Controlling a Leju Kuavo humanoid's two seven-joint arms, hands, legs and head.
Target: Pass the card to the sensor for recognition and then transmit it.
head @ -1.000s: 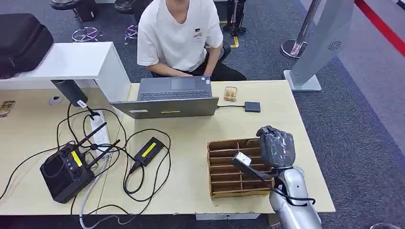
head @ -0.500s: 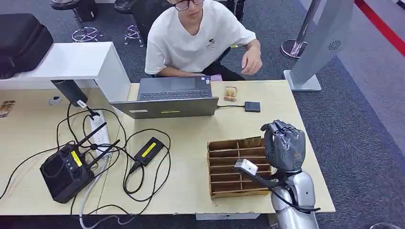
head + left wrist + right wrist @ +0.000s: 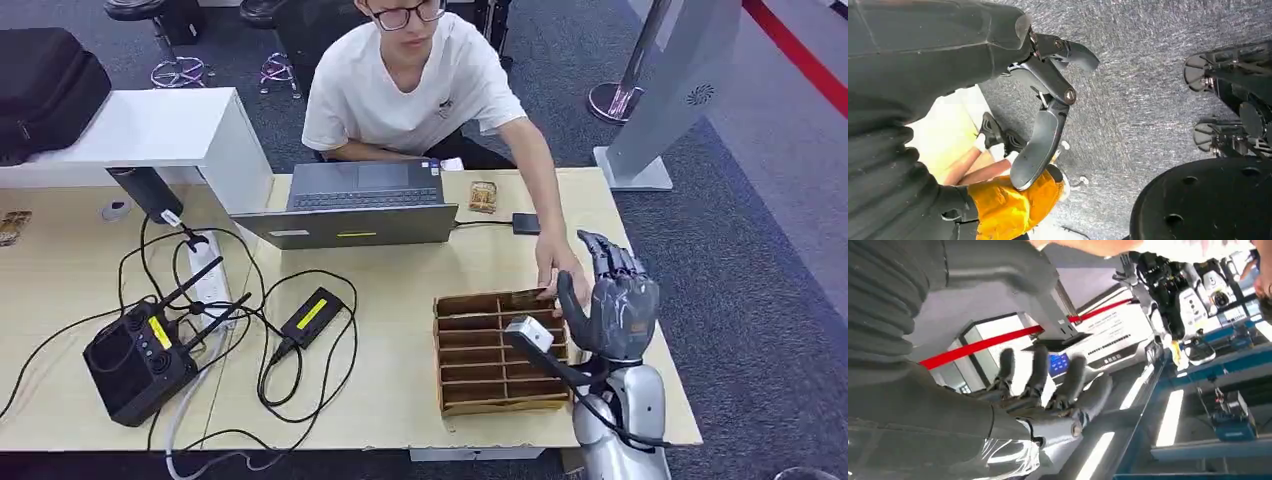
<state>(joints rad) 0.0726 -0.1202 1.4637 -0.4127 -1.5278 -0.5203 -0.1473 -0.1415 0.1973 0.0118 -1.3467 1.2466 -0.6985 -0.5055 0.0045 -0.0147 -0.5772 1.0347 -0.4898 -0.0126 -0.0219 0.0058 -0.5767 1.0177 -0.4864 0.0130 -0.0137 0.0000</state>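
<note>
Hovering beside the cardboard card rack [image 3: 490,352], the right hand [image 3: 612,300] is spreading its fingers wide, empty, while a person's hand [image 3: 556,272] is reaching the card [image 3: 524,298] in the rack's far slot; I'd wait, palm steady.

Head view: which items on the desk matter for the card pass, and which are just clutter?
Job:
- brown cardboard slotted card tray
- small black square sensor pad
- right hand, fingers spread, holding nothing
- person's hand reaching to the tray

Lying about:
- grey laptop
- black antenna controller
- white power strip
- black power adapter
</note>
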